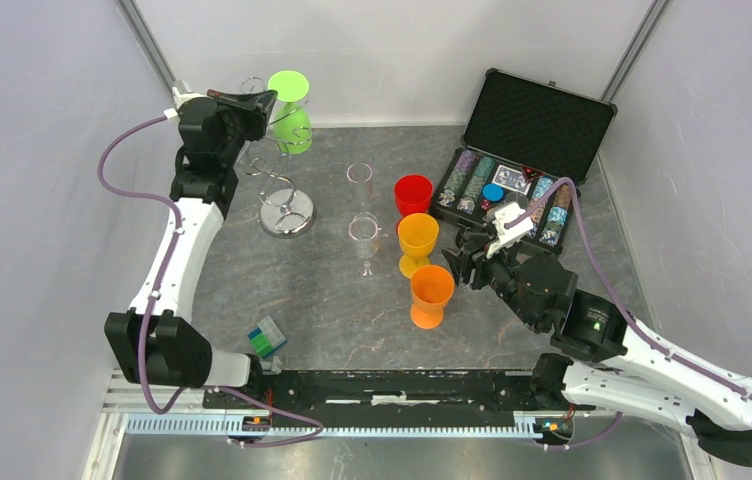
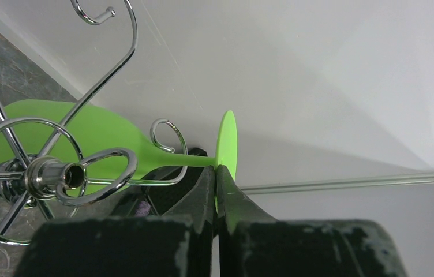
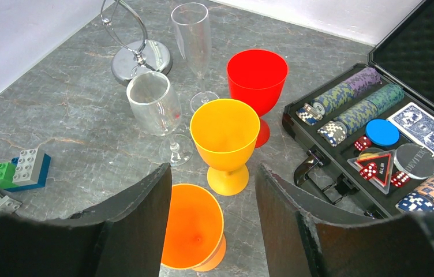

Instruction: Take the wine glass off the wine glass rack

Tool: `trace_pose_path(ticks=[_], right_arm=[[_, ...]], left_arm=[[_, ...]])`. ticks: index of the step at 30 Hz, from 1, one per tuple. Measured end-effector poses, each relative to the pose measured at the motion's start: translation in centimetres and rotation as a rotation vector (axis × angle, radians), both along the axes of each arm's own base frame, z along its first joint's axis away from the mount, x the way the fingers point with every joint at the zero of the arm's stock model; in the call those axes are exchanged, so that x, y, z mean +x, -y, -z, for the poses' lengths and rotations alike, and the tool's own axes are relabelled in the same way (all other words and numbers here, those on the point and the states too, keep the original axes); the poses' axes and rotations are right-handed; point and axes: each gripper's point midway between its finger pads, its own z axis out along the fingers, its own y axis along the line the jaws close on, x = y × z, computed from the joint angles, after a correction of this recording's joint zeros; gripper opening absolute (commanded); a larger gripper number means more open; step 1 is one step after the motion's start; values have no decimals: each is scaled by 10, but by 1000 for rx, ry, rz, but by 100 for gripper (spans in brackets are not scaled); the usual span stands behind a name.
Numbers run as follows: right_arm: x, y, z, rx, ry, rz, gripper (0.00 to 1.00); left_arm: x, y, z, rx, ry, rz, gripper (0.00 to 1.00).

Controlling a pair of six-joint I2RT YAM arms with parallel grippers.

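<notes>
On rack: 1 green glass, left end effector pinching | table: 5 glasses | right end effector spread

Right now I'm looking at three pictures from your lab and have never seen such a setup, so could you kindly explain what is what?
These are two robot arms bolted at a table's near edge. The wide picture comes from a camera above and behind them; the other two come from cameras on each wrist.

The left gripper has its jaws shut on the foot of a green wine glass, which hangs bowl-down on the silver wire rack.

The right gripper is open and holds nothing, hovering above the orange goblet.

Also on the grey table: a yellow goblet, a red goblet, two clear glasses, toy bricks and an open poker chip case.
</notes>
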Motion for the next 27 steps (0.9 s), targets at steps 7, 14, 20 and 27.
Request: trace_pose_path(ticks=[7,14,20,27], right_arm=[[0,0,0,1,-1,0,60],[0,0,0,2,0,1,60],[0,1,0,1,1,5,60],[2,3,-1,-3,4,17,60]], left_arm=[[10,-13,2,1,4,-39,2],[29,-17,14,3,-2,-57,2],[35,-17,16,2,7,-57,2],[25,-19,18,1,16,-62,2]])
